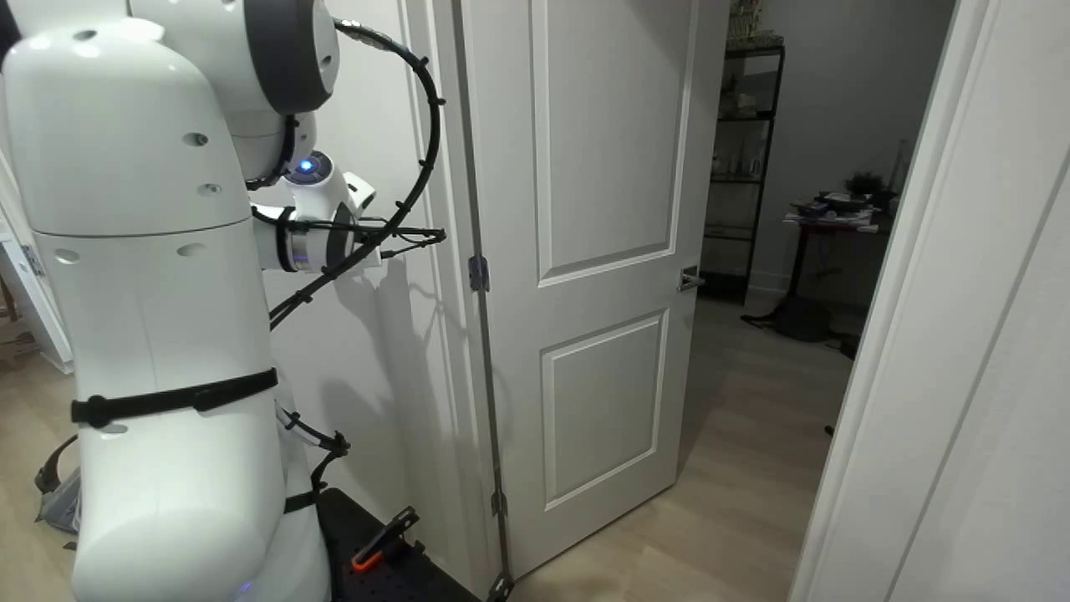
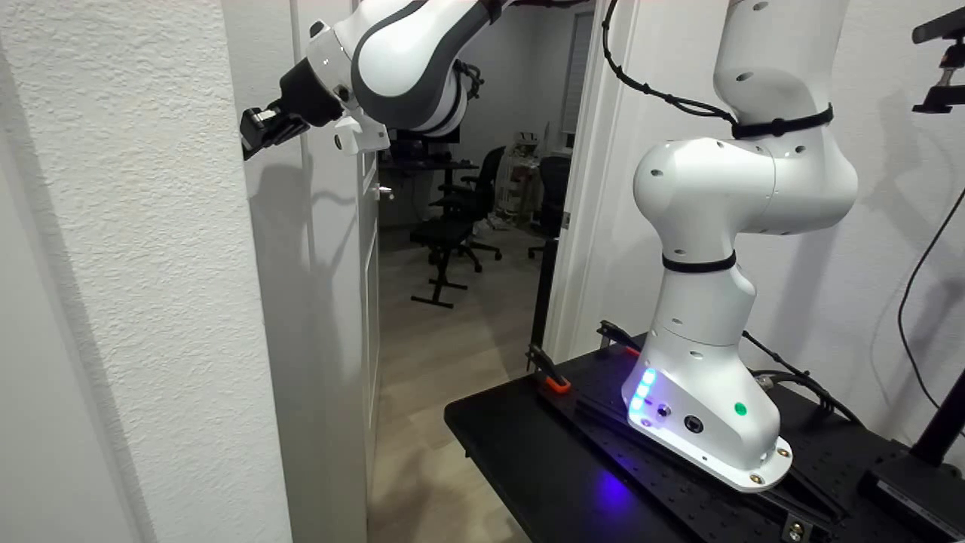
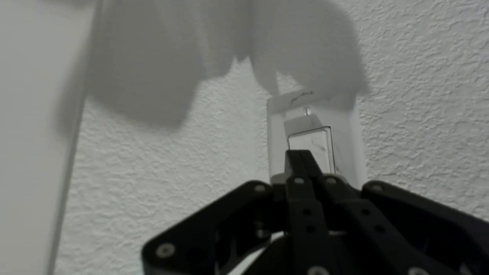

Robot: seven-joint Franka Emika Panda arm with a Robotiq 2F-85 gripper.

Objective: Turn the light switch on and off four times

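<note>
The light switch (image 3: 311, 141) is a white rocker in a white wall plate (image 3: 276, 141) on a textured wall, in the wrist view. The fingers of my gripper (image 3: 299, 152) are pressed together, nothing between them. Their tips overlap the rocker and hide its lower part; whether they touch it I cannot tell. In an exterior view the black gripper (image 2: 250, 137) reaches the wall's edge, where its tips drop out of sight. The switch is hidden in both exterior views.
A panelled door (image 1: 602, 301) stands ajar beside the arm, with a handle (image 1: 690, 278). A white wall corner (image 2: 173, 264) borders the gripper. The arm's base sits on a black table (image 2: 528, 460) with clamps (image 2: 554, 373). A loose cable (image 1: 430, 125) loops off the arm.
</note>
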